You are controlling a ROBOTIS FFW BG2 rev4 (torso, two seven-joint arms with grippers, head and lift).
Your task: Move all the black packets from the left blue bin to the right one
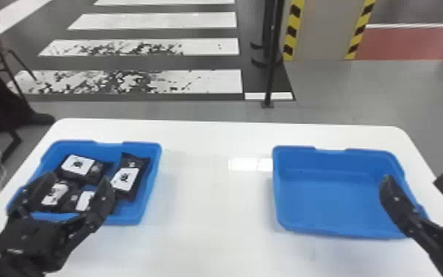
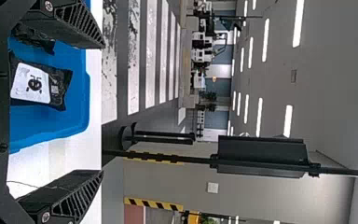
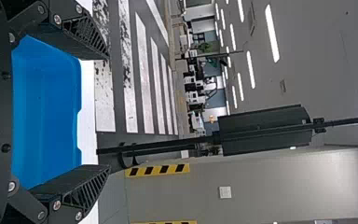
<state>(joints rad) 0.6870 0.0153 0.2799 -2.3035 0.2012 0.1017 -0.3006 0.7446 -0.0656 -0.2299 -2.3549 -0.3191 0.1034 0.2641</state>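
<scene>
Desk space (image 1: 213, 206) is shared by two blue containers: the left bin (image 1: 143, 147) and, well apart from it, the right bin (image 1: 327, 199). The left gripper (image 1: 78, 178) is held wide over the left bin, with nothing grasped; the right gripper (image 1: 415, 178), also spread, is held by the right bin's outer side. What seem to be four black packets (image 1: 125, 180) are contained in the left bin, the near two partly hidden by the left gripper. The first pick appears to be in hand: one packet should be straddled, pinched and lifted clear before being carried across.
</scene>
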